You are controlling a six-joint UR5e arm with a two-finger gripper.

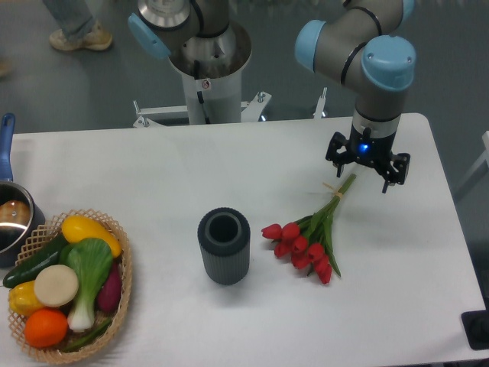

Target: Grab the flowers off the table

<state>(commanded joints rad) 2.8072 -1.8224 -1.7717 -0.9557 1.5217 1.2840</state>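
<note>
The flowers, a bunch of red tulip buds on long green stems, lie flat on the white table right of centre. The buds point toward the front left, and the tied stem ends point to the back right. My gripper points straight down over the stem ends, near the table's right side. Its fingers stand apart and nothing is between them. I cannot tell how high it is above the stems.
A dark grey ribbed cylinder vase stands upright just left of the buds. A wicker basket of vegetables and fruit sits at the front left. A pot with a blue handle is at the left edge. The robot base stands behind the table.
</note>
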